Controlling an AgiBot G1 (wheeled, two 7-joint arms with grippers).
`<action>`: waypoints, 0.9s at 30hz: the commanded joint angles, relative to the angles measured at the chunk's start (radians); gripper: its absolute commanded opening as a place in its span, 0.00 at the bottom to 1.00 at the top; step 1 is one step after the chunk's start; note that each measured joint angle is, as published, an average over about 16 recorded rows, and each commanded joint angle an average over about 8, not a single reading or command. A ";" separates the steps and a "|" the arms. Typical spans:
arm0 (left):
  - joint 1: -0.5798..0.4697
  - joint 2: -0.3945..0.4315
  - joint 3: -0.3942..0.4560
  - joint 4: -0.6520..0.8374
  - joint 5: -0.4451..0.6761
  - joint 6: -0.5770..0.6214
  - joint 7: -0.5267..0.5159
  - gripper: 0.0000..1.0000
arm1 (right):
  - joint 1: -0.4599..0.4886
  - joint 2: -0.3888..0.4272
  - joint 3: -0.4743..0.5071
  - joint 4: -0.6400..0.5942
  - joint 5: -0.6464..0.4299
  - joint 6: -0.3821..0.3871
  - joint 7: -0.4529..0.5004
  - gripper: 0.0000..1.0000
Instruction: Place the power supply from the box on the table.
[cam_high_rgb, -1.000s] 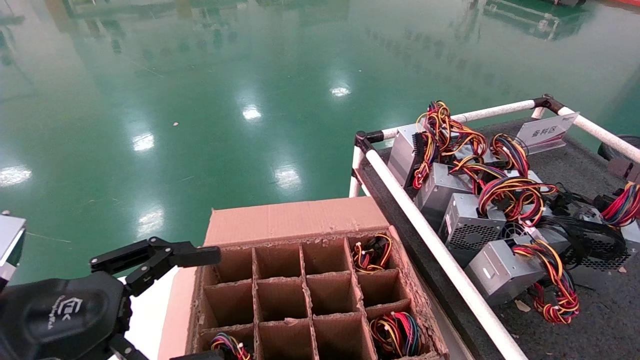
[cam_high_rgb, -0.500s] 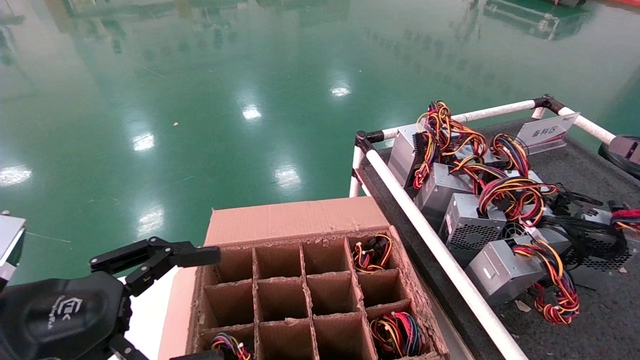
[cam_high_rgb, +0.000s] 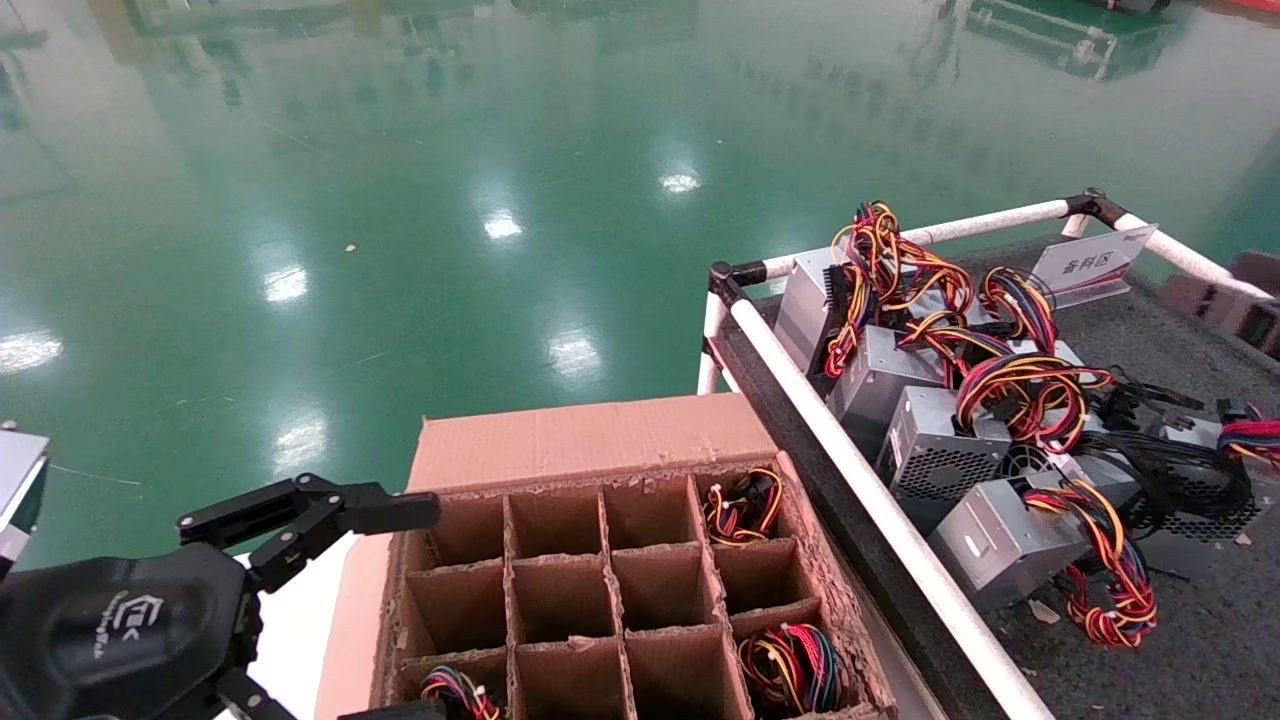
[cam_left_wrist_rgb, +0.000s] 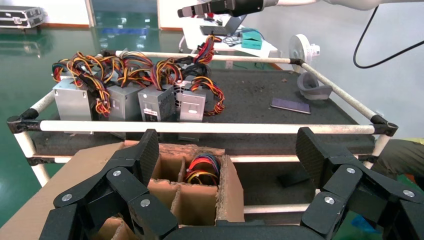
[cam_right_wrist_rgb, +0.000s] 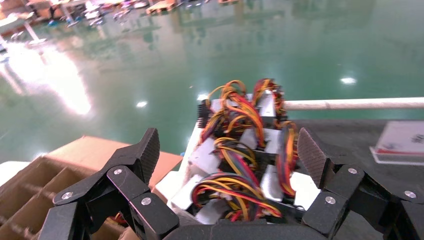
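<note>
Power supply (cam_high_rgb: 1200, 500) lies on table (cam_high_rgb: 1180, 320) at right end of row, vent face up, red wires beside it; a second ago right gripper (cam_right_wrist_rgb: 227, 145) was at far right edge of head view. Now right gripper hovers above the row, fingers spread wide, nothing between them. Judgement: box holds more wire bundles (cam_high_rgb: 745, 505) in several cells, so another pick likely follows. Left gripper (cam_left_wrist_rgb: 227, 145) parked beside box, unmoved, fingers apart and empty.

Brown cardboard box (cam_high_rgb: 600, 560), silver-grey power supplies (cam_high_rgb: 990, 545) with red, yellow and black wires, dark grey worktop (cam_high_rgb: 1200, 640) railed in white, glossy green floor (cam_high_rgb: 400, 200), black left end effector (cam_high_rgb: 300, 520).
</note>
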 joint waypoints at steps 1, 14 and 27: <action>0.000 0.000 0.000 0.000 0.000 0.000 0.000 1.00 | -0.023 -0.003 0.001 0.041 0.015 -0.001 0.004 1.00; 0.000 0.000 0.000 0.000 0.000 0.000 0.000 1.00 | -0.174 -0.024 0.004 0.313 0.112 -0.005 0.031 1.00; 0.000 0.000 0.000 0.000 0.000 0.000 0.000 1.00 | -0.325 -0.044 0.008 0.584 0.210 -0.009 0.057 1.00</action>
